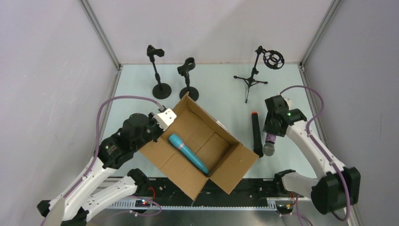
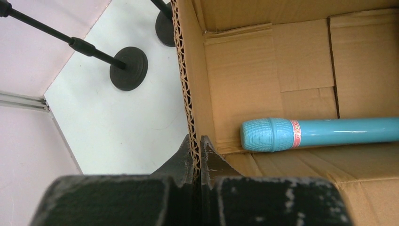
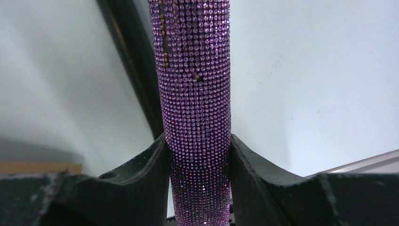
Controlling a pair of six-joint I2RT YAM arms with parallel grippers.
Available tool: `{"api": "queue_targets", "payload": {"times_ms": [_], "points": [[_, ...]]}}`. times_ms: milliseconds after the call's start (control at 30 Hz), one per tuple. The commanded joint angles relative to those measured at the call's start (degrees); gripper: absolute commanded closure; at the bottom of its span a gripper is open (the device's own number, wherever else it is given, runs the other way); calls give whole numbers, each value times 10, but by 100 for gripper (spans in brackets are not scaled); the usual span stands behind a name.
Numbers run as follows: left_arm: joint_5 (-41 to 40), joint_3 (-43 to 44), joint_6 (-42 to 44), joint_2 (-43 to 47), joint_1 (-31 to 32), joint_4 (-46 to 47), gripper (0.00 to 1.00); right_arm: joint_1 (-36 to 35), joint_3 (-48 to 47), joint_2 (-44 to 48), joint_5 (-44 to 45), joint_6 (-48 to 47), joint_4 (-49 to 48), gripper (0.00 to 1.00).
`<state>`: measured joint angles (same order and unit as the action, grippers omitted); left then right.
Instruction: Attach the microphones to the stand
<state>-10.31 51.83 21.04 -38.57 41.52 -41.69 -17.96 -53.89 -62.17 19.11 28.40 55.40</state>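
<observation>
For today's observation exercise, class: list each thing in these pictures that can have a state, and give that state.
cardboard box: open, flaps out.
blue microphone: lying inside the box.
black microphone: lying beside the box, unheld.
purple microphone: clamped between gripper fingers.
left gripper: shut on the box wall.
right gripper: shut on the purple microphone.
round-base stands: upright, clips empty.
tripod stand: upright, ring mount empty.

No words or nos. can be read in any view; only one label shows: a thin pink-red band (image 2: 295, 133) round the light blue mic (image 2: 339, 132), just behind its ribbed head, in the left wrist view; it has tiny pale marks on it, maybe letters, but too small & blurry to read; from the top view the band can only faintly be made out.
</observation>
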Motion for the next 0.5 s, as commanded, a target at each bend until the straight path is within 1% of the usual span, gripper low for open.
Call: {"api": "queue_targets", "payload": {"times_ms": [0, 167, 300, 400, 467], "points": [[16, 25, 18, 4, 6, -1, 100, 44, 0, -75, -7, -32, -82, 93], [18, 25, 17, 6, 6, -1, 100, 53, -1, -159, 58, -88, -144, 93], [20, 24, 16, 8, 6, -1, 100, 66, -3, -211, 71, -132, -187, 93], [19, 25, 16, 11, 6, -1, 100, 72, -5, -242, 88, -149, -200, 90], [20, 24, 16, 14, 7, -1, 100, 74, -7, -260, 78, -154, -204, 86]]}}
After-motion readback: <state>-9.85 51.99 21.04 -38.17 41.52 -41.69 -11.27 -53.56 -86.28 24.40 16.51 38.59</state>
